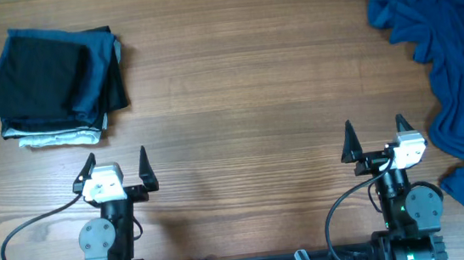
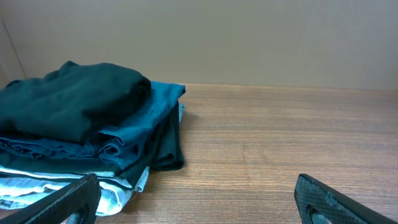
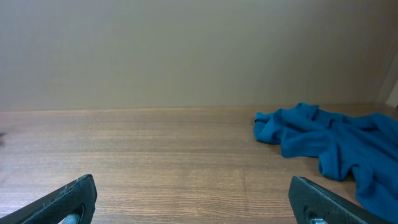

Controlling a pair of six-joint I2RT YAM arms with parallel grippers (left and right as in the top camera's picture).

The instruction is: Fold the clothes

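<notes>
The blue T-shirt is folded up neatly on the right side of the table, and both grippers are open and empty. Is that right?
Not quite. The blue T-shirt is not folded: the overhead view shows it lying crumpled and spread out on the right side of the table. The rest holds: the left gripper and the right gripper are both open and empty.

The counter (image 1: pixel 236 78) is brown wood with thin grain lines, smooth and not shiny. The blue T-shirt (image 1: pixel 456 66) is soft cloth, dull and full of wrinkles. The folded pile (image 1: pixel 55 79) is cloth too, dark and dull on top, pale at the bottom. The left claw (image 1: pixel 116 155) and right claw (image 1: pixel 374 123) look like hard black plastic, dull and a bit grainy.
</notes>
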